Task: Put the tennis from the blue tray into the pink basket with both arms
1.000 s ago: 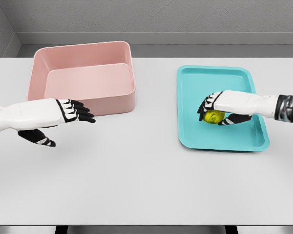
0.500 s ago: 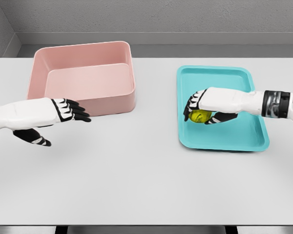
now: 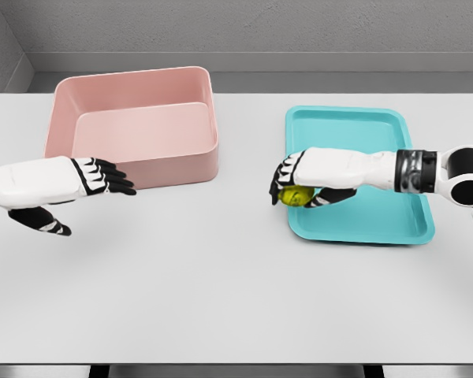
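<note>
A yellow-green tennis ball is held in my right hand, whose fingers curl over it from above. The hand and ball hover at the left edge of the blue tray, partly past its rim toward the table's middle. The pink basket stands at the back left, with nothing visible inside it. My left hand floats in front of the basket's near wall, fingers stretched out flat and thumb hanging below, holding nothing.
The white table spreads wide between the two hands and toward the front edge. A grey wall runs behind the table.
My right hand has carried the ball leftward from the tray's middle to its left rim. The left hand has drawn back a little to the left.
</note>
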`<state>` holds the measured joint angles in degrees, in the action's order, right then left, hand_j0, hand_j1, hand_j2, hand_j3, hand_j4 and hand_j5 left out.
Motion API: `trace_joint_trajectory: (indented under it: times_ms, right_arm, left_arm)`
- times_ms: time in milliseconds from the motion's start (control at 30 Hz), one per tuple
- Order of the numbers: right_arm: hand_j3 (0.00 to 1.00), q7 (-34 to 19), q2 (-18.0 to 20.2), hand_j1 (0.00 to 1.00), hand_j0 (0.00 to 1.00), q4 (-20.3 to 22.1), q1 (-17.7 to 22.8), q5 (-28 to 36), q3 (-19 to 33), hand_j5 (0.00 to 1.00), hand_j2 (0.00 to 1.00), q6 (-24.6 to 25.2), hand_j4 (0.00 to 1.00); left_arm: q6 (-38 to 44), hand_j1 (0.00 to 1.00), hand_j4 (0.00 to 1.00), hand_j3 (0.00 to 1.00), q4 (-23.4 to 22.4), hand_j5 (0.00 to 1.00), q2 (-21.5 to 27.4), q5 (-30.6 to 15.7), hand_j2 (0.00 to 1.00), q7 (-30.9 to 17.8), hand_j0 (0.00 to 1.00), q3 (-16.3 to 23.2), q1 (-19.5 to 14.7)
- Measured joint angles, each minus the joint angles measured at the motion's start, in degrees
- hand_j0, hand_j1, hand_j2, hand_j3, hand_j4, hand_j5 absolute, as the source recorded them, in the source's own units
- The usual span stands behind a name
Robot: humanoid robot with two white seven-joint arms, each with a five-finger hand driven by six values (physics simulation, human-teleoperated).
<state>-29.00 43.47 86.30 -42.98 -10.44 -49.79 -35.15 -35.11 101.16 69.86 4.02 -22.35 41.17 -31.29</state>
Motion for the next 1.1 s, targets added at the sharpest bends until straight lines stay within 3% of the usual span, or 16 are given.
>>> trace_joint_trajectory:
  times_ms: [233,633,833,1100]
  right_arm:
    - [0.59,-1.86,-2.73,0.59,0.59,0.08,-0.79,-0.01,-0.04,0.59,0.59,0.00,0.59]
    - [0.59,-2.88,-7.78,0.59,0.59,0.00,-0.53,-0.09,-0.50,0.59,0.59,-0.02,0.59]
    - [0.59,-3.11,-10.28,0.59,0.59,-0.56,-0.44,-0.30,-1.81,0.59,0.59,-0.01,0.59]
    - [0.59,-3.14,-12.74,0.59,0.59,-2.47,-0.35,-0.83,-4.06,0.59,0.59,-0.01,0.59]
  left_arm:
    - [0.01,1.00,1.00,1.00,0.00,1.00,-1.61,0.55,1.00,3.72,1.00,-0.03,0.00]
    - [0.02,1.00,1.00,1.00,0.00,1.00,-6.73,0.72,1.00,4.04,1.00,0.37,0.00]
    - [-0.01,1.00,1.00,1.00,0.00,1.00,-6.77,5.01,1.00,-6.73,1.00,0.88,-0.35]
    - [-0.02,1.00,1.00,1.00,-0.01,1.00,-7.71,6.97,1.00,-9.66,1.00,0.81,-1.58]
